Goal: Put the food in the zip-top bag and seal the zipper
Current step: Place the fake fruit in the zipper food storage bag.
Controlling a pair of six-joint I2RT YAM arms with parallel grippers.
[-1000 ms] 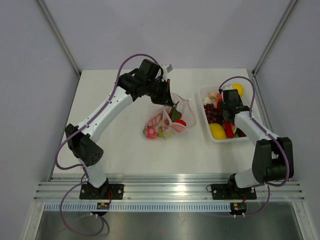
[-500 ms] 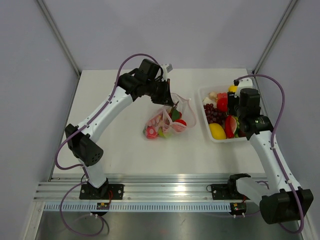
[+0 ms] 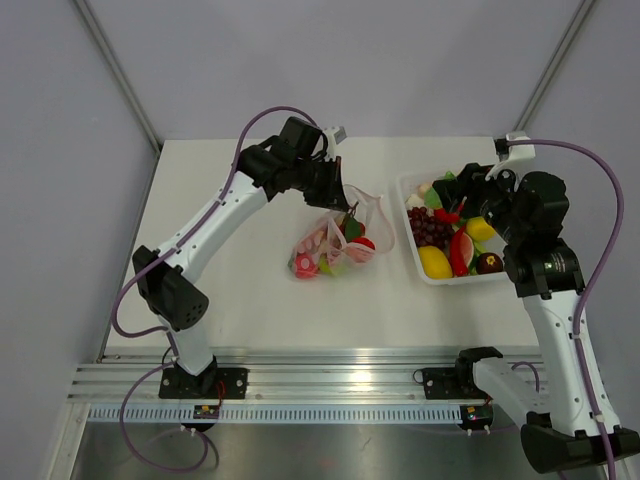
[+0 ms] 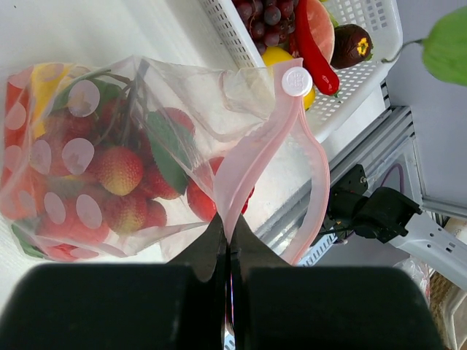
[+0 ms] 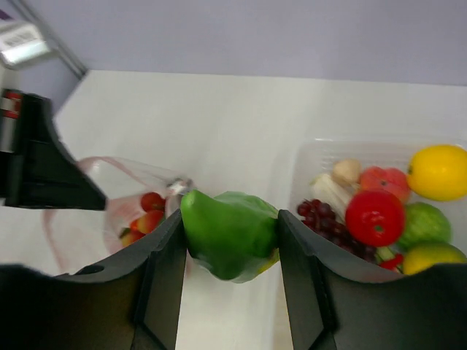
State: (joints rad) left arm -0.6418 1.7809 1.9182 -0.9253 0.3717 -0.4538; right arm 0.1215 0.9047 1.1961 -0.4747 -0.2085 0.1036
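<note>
The zip-top bag lies mid-table, part full of red, yellow and green food. My left gripper is shut on the pink zipper strip and holds the bag's mouth up and open; its closed tips pinch the strip. My right gripper is shut on a green pepper and holds it in the air above the left end of the tray, right of the bag. The pepper also shows in the left wrist view.
The white tray stands at the right and holds grapes, a tomato, a lemon, a red chilli and other food. The aluminium rail runs along the table's near edge.
My right arm has risen out of the tray with the green pepper and swung back and up, its gripper now pointing left toward the bag. The left arm and bag have not moved.
</note>
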